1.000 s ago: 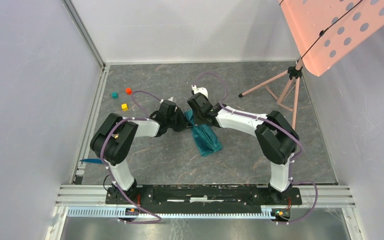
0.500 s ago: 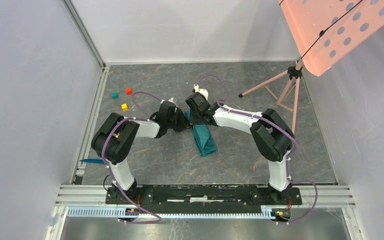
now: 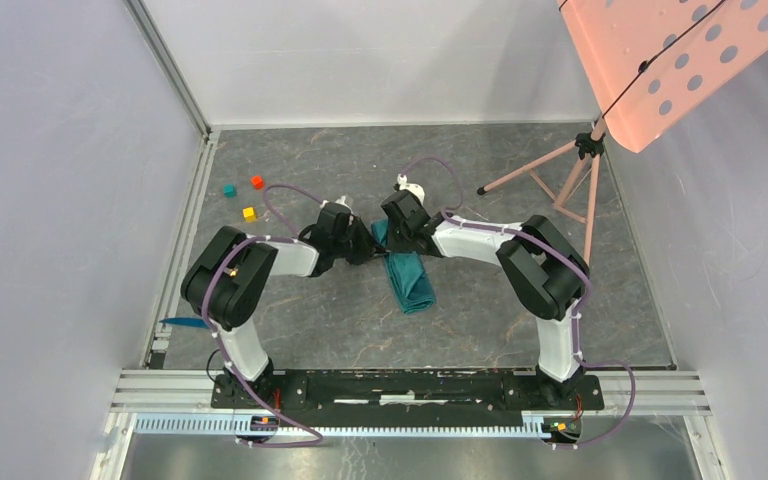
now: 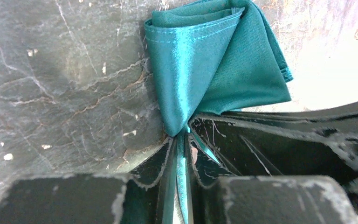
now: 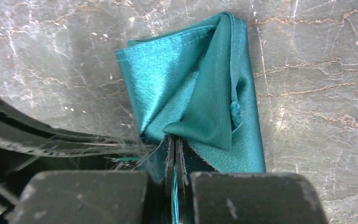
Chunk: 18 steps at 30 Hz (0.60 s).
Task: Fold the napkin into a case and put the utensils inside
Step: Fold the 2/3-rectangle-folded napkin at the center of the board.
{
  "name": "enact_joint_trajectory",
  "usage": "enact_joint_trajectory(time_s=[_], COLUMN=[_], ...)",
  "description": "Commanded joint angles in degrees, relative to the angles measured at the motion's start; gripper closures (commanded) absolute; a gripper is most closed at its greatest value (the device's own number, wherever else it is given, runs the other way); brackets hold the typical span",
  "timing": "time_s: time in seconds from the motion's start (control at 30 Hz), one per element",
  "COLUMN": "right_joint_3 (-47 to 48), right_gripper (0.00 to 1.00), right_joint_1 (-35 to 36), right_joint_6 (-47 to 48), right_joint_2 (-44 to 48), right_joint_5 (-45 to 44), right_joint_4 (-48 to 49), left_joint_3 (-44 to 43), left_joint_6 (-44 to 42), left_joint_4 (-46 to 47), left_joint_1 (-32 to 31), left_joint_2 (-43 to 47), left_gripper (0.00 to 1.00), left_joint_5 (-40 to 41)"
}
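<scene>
Two arms (image 3: pixel 295 255) angled inward, left gripper (image 4: pixel 179 140), right gripper (image 5: pixel 173 140) pinching napkin (image 3: pixel 412 282), apparently its far end

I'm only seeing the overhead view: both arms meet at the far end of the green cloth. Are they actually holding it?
Observer: Yes. The left wrist view shows the left gripper pinching a side edge of the napkin.
Visitor: And the other one?
Observer: The right wrist view shows the right gripper shut on the napkin too.
Visitor: Is the cloth lying flat there?
Observer: No. Close up, its layers fan out in loose folds from each grip.
</scene>
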State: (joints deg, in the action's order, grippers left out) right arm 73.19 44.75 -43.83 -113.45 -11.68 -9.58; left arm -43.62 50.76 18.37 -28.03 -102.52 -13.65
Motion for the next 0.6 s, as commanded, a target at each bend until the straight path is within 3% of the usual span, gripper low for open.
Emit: enact_joint_trajectory(time_s=[0.0, 0.3, 0.4, 0.57], right_joint_3=[-2.5, -4.0, -3.7, -2.5], right_gripper=[1.00, 1.00, 0.94, 0.73], right_joint_1=[-1.6, -3.7, -3.8, -4.3], right_joint_6=[4.0, 11.6, 15.0, 21.1], right_joint_2=[-0.3, -0.3, 0.6, 2.7], right_joint_5=[4.7, 19.7, 21.8, 26.4], right_joint_4=[7.1, 12.1, 10.7, 9.0], left_joint_3=[1.6, 3.8, 5.0, 6.3], left_joint_6=[-3.1, -4.0, -3.4, -2.5], left_joint_4=[-8.6, -11.4, -12.0, -14.0], left_joint_1=[0.0, 1.3, 2.2, 3.7], left_joint_2=[2.1, 8.5, 11.4, 16.2], left_gripper=[0.78, 0.59, 0.56, 0.54], left_joint_5=[2.0, 0.2, -1.1, -2.0])
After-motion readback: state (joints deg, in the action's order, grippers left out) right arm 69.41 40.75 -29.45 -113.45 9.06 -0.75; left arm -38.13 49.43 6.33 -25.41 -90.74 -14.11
